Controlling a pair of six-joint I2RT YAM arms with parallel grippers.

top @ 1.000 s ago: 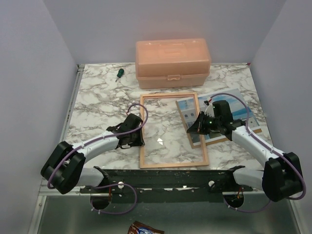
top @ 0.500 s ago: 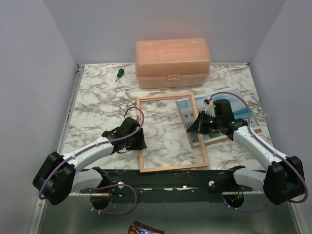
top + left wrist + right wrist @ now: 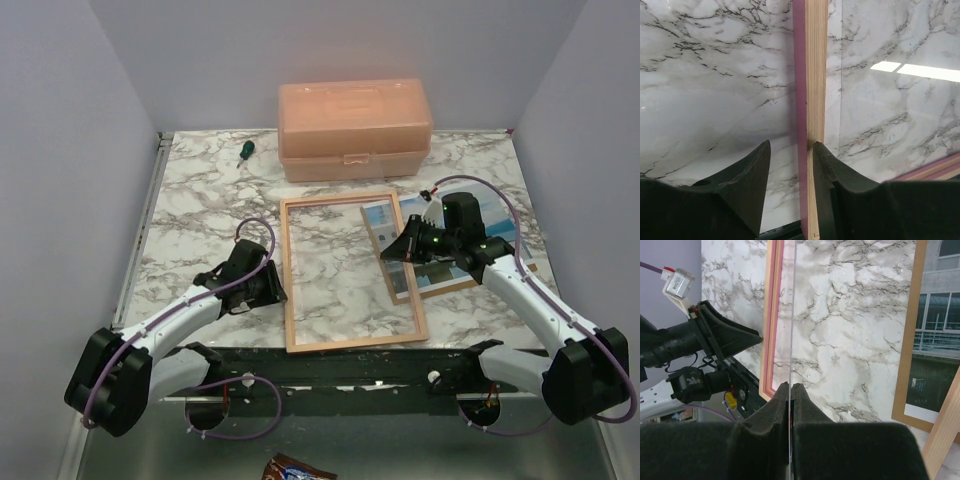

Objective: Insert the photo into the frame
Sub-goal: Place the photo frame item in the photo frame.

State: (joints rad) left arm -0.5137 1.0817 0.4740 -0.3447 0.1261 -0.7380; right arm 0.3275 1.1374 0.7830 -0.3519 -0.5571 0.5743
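The frame lies flat mid-table, pale wood back up, its pink front edge showing. My left gripper is at its left rail. The jaws are open astride that rail: the right finger touches the wood and the left finger stands apart. My right gripper is over the frame's right rail, shut on the edge of a thin clear pane. The photo lies on a brown backing board to the right, partly hidden under my right arm, and shows beside the pane.
A peach plastic box stands at the back centre, with a green-handled screwdriver to its left. The black mounting rail runs along the table's near edge. A snack wrapper lies below it.
My left gripper opened, let go of the frame's left rail, and stayed astride it. The frame shifted slightly left. My right gripper lifted a little with the clear pane.
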